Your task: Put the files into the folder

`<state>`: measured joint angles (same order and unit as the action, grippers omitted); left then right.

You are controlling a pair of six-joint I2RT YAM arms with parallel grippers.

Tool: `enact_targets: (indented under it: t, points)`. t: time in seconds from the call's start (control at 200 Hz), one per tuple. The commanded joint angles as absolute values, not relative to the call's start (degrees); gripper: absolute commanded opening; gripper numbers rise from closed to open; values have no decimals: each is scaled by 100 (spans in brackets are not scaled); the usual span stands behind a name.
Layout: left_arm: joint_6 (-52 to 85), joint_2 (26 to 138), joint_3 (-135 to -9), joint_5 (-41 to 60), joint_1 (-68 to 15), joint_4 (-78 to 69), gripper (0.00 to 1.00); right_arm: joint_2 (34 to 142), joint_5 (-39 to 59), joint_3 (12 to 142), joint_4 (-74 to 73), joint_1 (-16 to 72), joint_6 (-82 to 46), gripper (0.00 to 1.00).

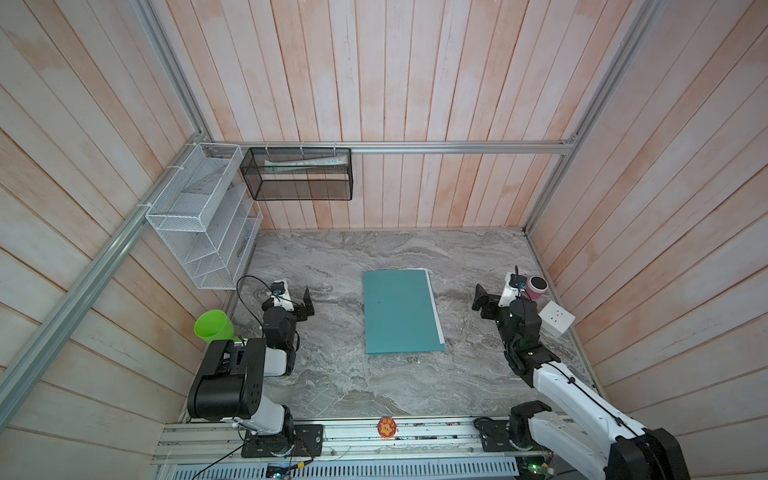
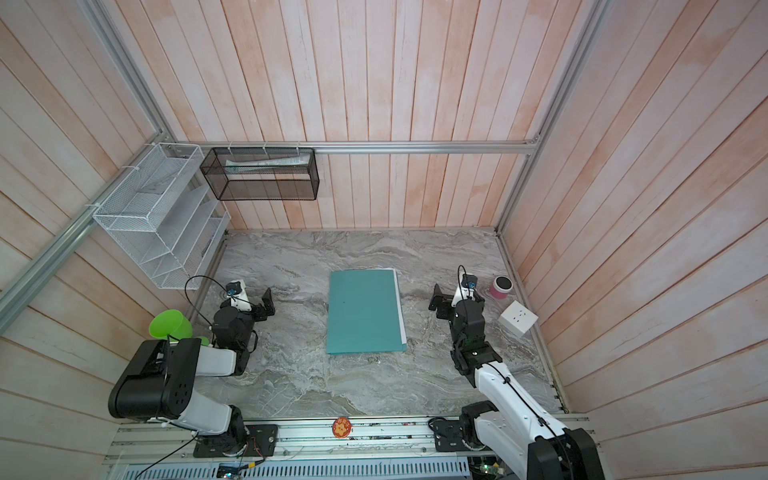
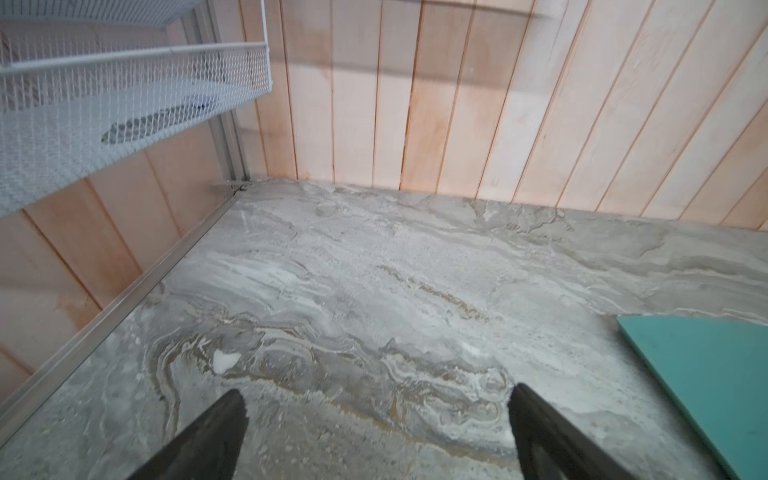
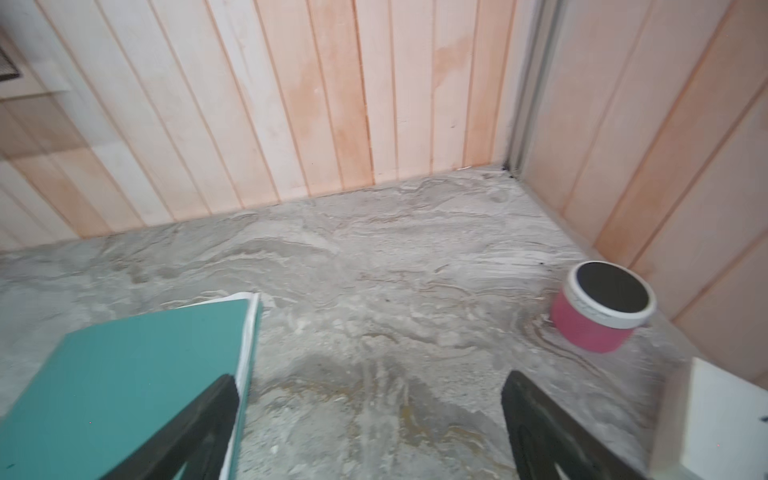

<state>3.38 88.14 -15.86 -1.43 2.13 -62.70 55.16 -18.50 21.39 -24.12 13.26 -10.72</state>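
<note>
Top views first. In both, finds the teal folder (image 1: 398,311) shut and flat at the middle of the marble-patterned table (image 1: 332,253). Shows a thin white strip of the files (image 1: 437,322) peeping out along the side toward the right arm and at the far corner there. Reads that as the folder's open side, with the sheets already tucked under the cover and just not squared up.

Places the left gripper (image 1: 309,302) well apart from the folder, toward the table's left edge, jaws spread wide with nothing between them. Places the right gripper (image 1: 478,300) likewise off toward the right edge, jaws wide and empty. Looks as if both sit clear on purpose, so as not to press or drag the cover. Also notes a green cup (image 1: 214,326) at the left edge, plus a pink tub (image 1: 537,287) and a white socket cube (image 1: 556,319) by the right edge, all out of the way.

Left wrist view. Looks down between the left gripper's spread jaws onto bare table, with only a corner of the folder off to one side. Confirms an empty, wide-open grip.

Right wrist view. Catches the folder's far corner, white sheet edges fanned just past the teal cover. Has one finger overlapping the folder in the picture only, given the gap seen from above. Shows wide jaws, nothing held. Probably leaves little beyond nudging the stray edges in
</note>
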Motion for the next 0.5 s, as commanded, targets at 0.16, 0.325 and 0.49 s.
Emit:
enact_targets:
  t: [0.16,0.325,0.49]
  points:
    - [176,8806,-1672,66,189,-6271,100,6818,-2405,1951,-3906,541,-404,98]
    - [162,8798,-1682,47,176,-6259,100,8185,-1945,1150,-7067,396,16,98]
    - [144,8811,-1691,1,149,-6257,100,8746,-999,1239,-7171,93,-59,98]
